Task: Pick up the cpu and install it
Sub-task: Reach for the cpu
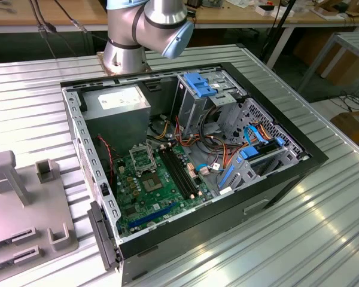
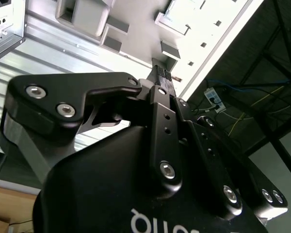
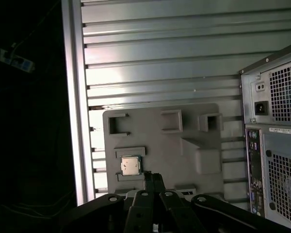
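- Jaws together, holding nothing; gripper (image 3: 153, 177) hangs above the grey fixture (image 3: 184, 145).
- cpu (image 3: 130, 166) lies flat in a fixture pocket, offset from the tips on the side away from the case (image 3: 276, 145).

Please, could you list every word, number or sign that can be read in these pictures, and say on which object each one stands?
No text can be read reliably.
White label on the power supply, exterior view: too small.
Sticker on the computer case, first wrist view: too small.
Print on the cpu: too small.
White letters on the pincer, second wrist view: upside down, cut off by the picture's edge.
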`<state>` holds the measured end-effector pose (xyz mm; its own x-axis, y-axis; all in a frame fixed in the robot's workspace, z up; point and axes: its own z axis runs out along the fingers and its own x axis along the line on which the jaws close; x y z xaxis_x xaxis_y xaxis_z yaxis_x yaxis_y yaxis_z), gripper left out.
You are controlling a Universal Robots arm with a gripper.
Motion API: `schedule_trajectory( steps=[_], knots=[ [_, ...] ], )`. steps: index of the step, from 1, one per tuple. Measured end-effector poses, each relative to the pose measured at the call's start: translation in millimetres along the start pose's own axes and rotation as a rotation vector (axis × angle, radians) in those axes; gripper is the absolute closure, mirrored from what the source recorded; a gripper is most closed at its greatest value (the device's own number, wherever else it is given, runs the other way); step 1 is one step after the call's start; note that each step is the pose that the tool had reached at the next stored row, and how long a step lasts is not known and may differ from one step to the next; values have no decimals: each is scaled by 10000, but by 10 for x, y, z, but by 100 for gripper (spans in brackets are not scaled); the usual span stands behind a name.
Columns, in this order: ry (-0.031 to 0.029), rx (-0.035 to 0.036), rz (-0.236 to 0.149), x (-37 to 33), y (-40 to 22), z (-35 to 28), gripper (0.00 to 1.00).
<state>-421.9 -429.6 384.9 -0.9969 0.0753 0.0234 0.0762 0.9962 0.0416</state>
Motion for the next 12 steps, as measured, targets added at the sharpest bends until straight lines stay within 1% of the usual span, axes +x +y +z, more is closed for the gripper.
schedule_trajectory(
  steps=[2,5,12],
  knots=[
    [23,1,1,8,-1,3,89],
    [36,3,1,13,-2,7,89],
    [36,3,2,13,-2,14,89]
  ],
)
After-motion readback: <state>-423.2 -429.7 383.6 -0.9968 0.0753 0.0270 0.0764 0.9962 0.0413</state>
